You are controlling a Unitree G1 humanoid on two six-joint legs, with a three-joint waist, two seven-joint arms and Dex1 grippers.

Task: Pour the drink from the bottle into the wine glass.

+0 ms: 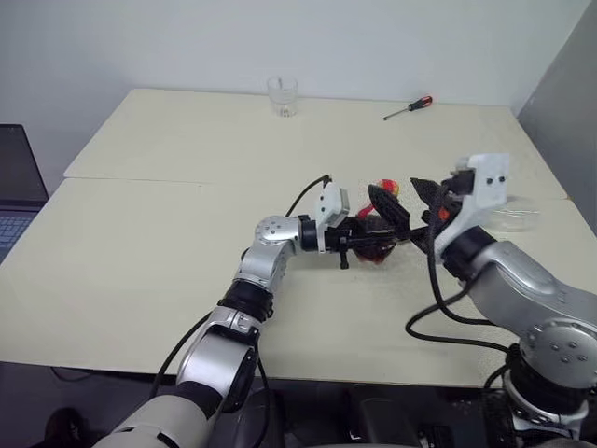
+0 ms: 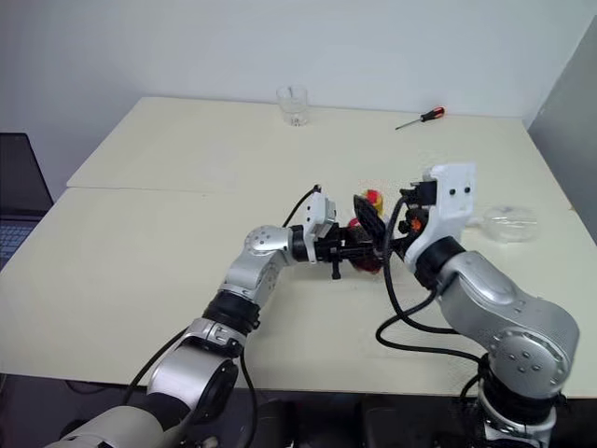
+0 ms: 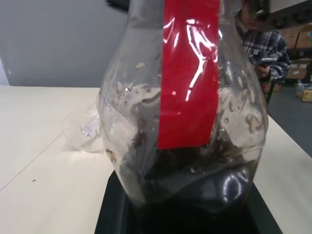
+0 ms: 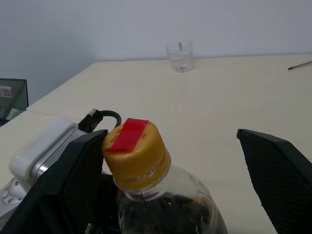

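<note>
My left gripper (image 1: 362,245) reaches in from the left and is shut on the round body of the bottle (image 3: 185,97), which stands upright over the table's middle right. A red label strip runs down the bottle, and the dark drink (image 3: 195,180) sits low inside it. The yellow-and-red cap (image 4: 136,153) is on the neck. At cap height, my right gripper (image 1: 409,207) is open, one black finger (image 4: 73,185) on each side of the cap and clear of it. The wine glass (image 2: 511,224) appears to lie on its side to the right, beyond my right wrist.
A short clear tumbler (image 1: 283,95) stands at the table's far edge. A red-handled screwdriver (image 1: 409,108) lies at the far right. A laptop (image 1: 14,187) sits off the table's left side. A person (image 3: 258,39) is in the background of the left wrist view.
</note>
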